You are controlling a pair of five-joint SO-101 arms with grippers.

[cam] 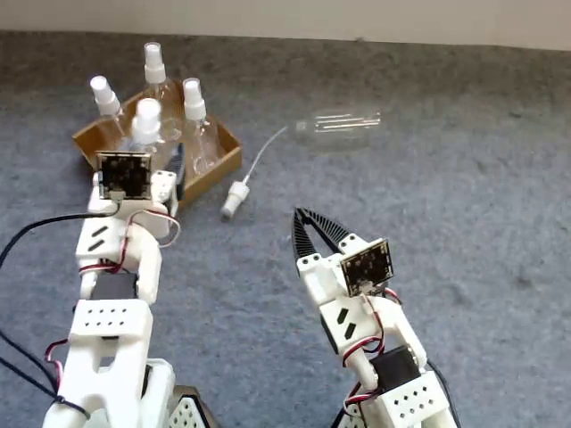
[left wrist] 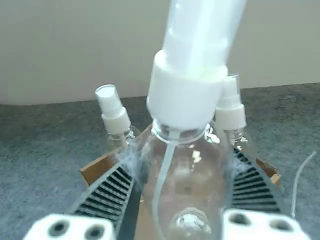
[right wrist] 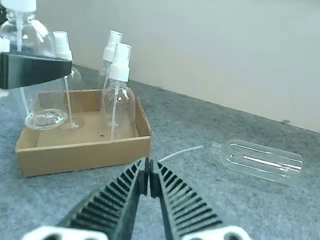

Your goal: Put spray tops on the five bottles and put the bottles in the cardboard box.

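My left gripper (left wrist: 182,200) is shut on a clear bottle (left wrist: 186,175) that carries a white spray top (left wrist: 192,80), holding it upright above the near part of the cardboard box (cam: 219,169). Three more capped bottles (cam: 194,120) stand in the box. An uncapped bottle (cam: 339,127) lies on its side on the grey mat. A loose spray top (cam: 235,198) with its long tube lies between that bottle and the box. My right gripper (cam: 308,234) is shut with nothing in it, well above the mat just short of the loose spray top.
The grey mat (cam: 446,223) is open to the right of the lying bottle. The box's near wall (right wrist: 85,152) faces my right gripper (right wrist: 149,172). A pale wall runs behind the table.
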